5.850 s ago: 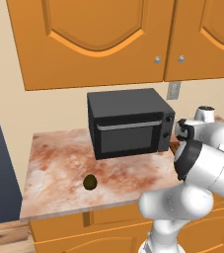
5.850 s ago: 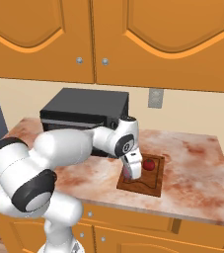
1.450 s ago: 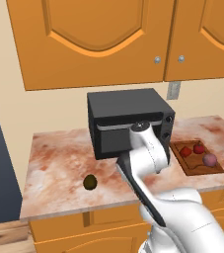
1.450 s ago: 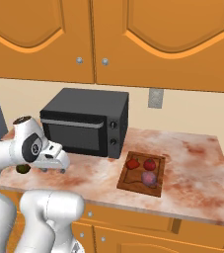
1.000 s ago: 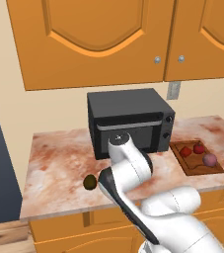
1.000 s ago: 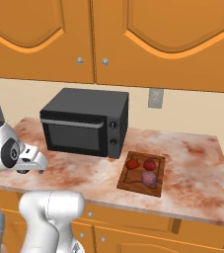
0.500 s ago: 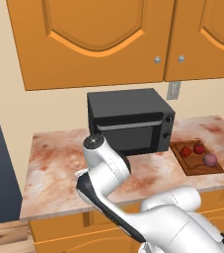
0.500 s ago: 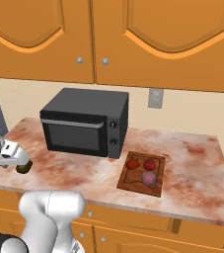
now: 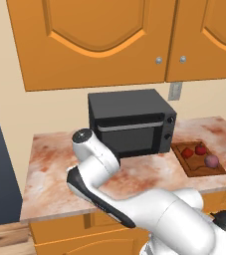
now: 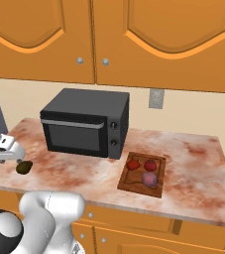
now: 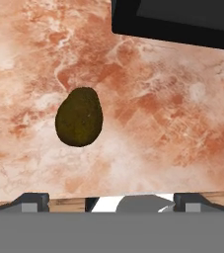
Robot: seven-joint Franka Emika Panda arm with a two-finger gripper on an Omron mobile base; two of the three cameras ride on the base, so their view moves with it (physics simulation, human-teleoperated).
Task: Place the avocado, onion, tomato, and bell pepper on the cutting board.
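Three of four apparently done: onion and two red items, taken for the tomato and bell pepper, resting on the cutting board right of the toaster oven. Left to move: avocado, lying on the counter far left, near the front edge, well apart from the board. Gripper poised just beside the avocado, jaws spread wide, grasping nothing. Remaining, by judgement: descend, grasp, carry right to the board.
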